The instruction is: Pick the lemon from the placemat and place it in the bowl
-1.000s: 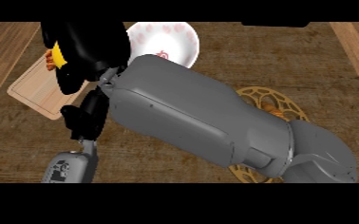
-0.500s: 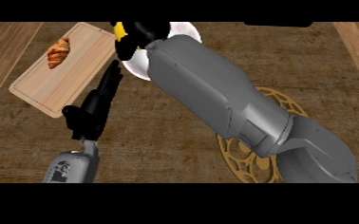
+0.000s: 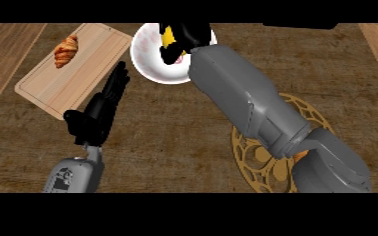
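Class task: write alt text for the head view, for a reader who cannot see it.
The right robot hand holds a yellow lemon over a white bowl. The left robot hand rests open beside a wooden cutting board bearing a croissant; a gold placemat lies under the right forearm.

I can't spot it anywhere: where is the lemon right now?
In the head view the lemon is at the top middle, held in the right hand over the white bowl.

No words, numbers, labels or brand marks can be read anywhere. The bowl [image 3: 151, 60] carries only a faint reddish mark, too blurred to make out.
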You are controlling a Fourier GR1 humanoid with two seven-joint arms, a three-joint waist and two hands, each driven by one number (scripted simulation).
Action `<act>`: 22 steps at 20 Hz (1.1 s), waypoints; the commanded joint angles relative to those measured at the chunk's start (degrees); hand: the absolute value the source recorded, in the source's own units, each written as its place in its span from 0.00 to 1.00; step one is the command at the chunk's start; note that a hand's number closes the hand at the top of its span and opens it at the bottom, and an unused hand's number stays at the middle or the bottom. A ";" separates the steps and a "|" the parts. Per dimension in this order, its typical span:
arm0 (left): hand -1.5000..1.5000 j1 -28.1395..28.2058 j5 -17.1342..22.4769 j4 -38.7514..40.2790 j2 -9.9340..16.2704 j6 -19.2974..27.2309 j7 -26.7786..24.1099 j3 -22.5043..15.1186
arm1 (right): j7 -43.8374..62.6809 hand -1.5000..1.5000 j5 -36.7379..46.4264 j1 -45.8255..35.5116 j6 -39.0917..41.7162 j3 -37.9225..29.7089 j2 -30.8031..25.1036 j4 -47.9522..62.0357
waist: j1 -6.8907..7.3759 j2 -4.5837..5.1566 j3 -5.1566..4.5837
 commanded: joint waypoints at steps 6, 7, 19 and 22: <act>0.50 0.33 -1.15 -1.10 -2.05 0.84 0.64 -2.37 | -11.44 0.00 -7.17 5.27 11.48 -7.08 0.01 5.41 | 1.26 0.60 0.09; 0.50 -1.76 -2.37 0.34 -1.56 2.13 0.73 -1.39 | -14.44 0.00 -7.55 4.49 13.65 -8.23 -0.51 6.33 | -0.02 0.46 0.11; 0.50 -0.74 -1.41 -0.82 -1.48 2.08 1.81 -0.42 | -28.74 0.00 -17.90 3.57 6.67 -22.78 -0.54 5.10 | -0.63 -0.27 0.13; 0.50 -0.27 -1.62 2.71 -1.87 1.81 -1.83 -0.26 | -27.66 0.00 -19.10 2.10 11.07 -24.92 -1.76 6.78 | -1.63 -0.41 0.06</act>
